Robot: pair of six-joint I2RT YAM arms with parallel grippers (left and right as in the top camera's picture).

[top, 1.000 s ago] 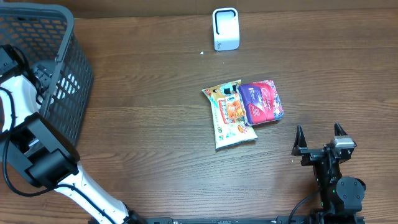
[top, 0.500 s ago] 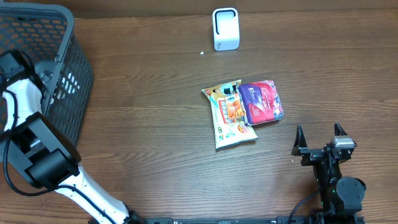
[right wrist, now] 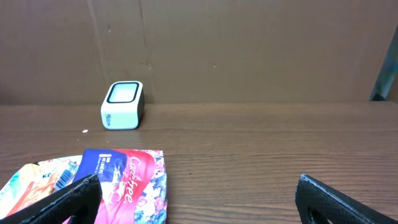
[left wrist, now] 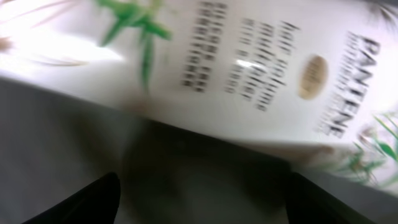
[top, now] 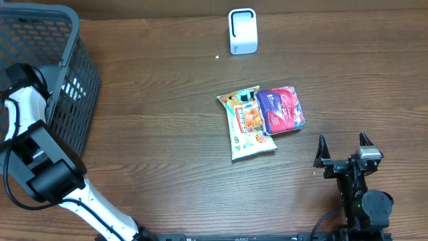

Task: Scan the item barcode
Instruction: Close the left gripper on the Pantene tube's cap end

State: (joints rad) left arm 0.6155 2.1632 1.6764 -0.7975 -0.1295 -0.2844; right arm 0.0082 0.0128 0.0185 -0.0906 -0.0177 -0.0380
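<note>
Was on the pick step: my left claw (left wrist: pixel 202 193), spread and pinching nothing, hung over the white Pantene pack (left wrist: pixel 249 68) in the basket (top: pixel 75 84) upper left; next needed a square close, then a carry to the scanner (top: pixel 242 31).

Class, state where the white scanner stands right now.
In the overhead view, the scanner stands alone near the far edge, just right of centre, beyond the yellow packet and red packet.

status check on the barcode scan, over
left gripper jaws open, pantene pack just ahead, not gripped. right gripper jaws open, empty. scanner unblocked; orange pack, pink pack mid-table.
</note>
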